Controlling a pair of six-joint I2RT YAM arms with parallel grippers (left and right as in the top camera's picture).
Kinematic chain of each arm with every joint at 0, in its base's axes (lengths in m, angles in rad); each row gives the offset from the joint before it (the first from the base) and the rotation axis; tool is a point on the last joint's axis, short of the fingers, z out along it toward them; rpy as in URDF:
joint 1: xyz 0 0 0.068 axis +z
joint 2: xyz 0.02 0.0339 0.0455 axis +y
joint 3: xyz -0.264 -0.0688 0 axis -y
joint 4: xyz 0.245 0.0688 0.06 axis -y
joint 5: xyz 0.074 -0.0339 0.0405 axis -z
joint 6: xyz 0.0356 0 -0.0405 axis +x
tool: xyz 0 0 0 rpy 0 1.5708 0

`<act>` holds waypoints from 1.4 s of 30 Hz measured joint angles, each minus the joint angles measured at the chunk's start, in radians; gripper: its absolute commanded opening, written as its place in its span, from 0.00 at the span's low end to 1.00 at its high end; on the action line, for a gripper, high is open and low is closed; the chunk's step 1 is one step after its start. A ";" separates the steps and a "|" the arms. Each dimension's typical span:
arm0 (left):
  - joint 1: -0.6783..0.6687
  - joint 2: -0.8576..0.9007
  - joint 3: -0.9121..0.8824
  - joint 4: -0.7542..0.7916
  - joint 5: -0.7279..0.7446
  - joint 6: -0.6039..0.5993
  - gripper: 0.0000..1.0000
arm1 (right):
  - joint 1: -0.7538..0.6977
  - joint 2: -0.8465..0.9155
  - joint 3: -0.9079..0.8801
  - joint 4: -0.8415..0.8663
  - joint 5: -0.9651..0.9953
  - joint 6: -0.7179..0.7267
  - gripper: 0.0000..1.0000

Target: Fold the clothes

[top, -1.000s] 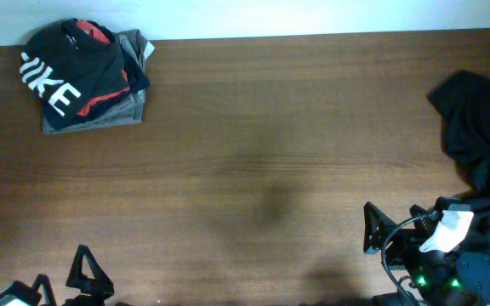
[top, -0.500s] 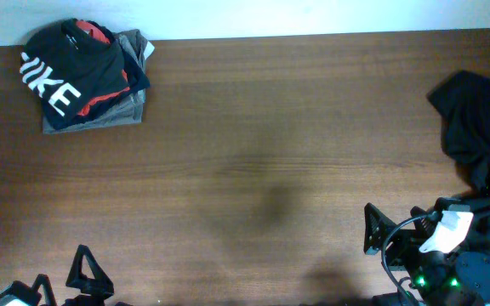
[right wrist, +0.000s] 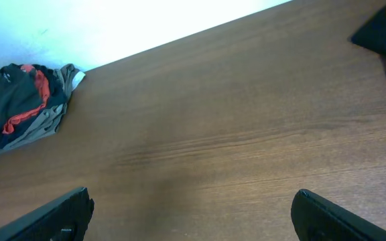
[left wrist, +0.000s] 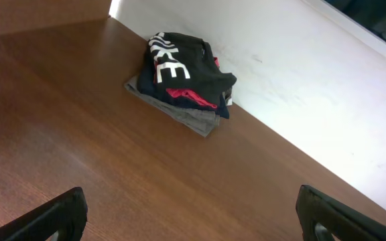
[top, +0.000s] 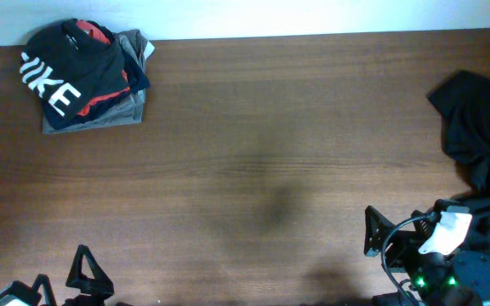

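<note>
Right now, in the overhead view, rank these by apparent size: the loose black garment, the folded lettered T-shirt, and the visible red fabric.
1. loose black garment: largest, even though the frame edge cuts it off.
2. lettered T-shirt: folded compactly, clearly smaller.
3. red fabric: smallest, only slivers show.

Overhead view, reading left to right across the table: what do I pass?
folded stack of clothes → bare stretch of table → right claw → loose black garment. The left claw lies in line with the stack, nearer the bottom edge, so I leave it out of the order.
</note>
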 measured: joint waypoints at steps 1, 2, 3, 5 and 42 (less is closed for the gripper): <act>0.000 0.000 0.000 0.000 0.000 0.000 0.99 | -0.003 -0.002 -0.001 0.002 0.003 -0.003 0.99; 0.000 0.000 0.000 0.000 0.000 0.000 0.99 | -0.009 -0.005 -0.003 0.005 0.004 -0.012 0.99; 0.000 0.000 0.000 0.000 0.000 0.000 0.99 | -0.017 -0.011 -0.010 0.015 0.007 -0.026 0.99; 0.000 0.000 0.000 0.000 0.000 0.000 0.99 | -0.034 -0.028 -0.030 0.042 0.011 -0.054 0.99; 0.000 0.000 0.000 0.000 -0.010 0.000 0.99 | -0.104 -0.281 -0.804 0.914 0.010 -0.198 0.99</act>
